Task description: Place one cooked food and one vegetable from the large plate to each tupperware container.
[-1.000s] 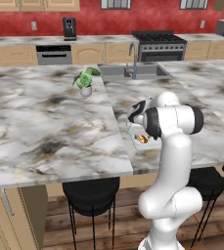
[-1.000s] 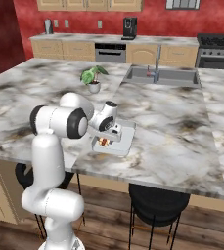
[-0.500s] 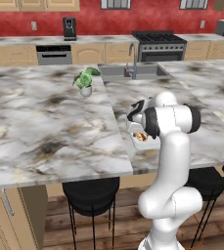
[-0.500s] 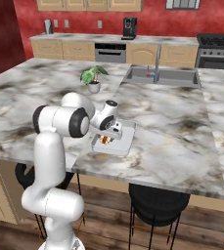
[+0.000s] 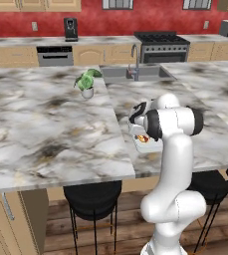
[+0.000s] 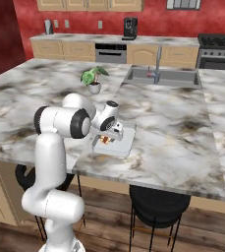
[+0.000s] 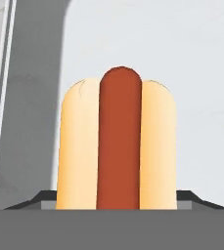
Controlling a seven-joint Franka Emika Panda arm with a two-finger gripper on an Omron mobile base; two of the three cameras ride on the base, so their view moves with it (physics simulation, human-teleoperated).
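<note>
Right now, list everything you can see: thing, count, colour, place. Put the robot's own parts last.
hot dog: one, tan bun with red-brown sausage, lying in the tupperware container right under the gripper.
tupperware container: one seen, grey-white, near the front edge of the marble counter.
potted plant: one, green leaves in a white pot, on the counter left of the sink.
sink: one, grey with a faucet, set in the counter behind the container.
stove: one, dark, against the red back wall.
coffee maker: one, black, on the back counter.
stools: at least two, black, under the counter's front edge.
arm: one, white with dark joints.
gripper: one, low over the container; whether it is open or shut cannot be told.
</note>
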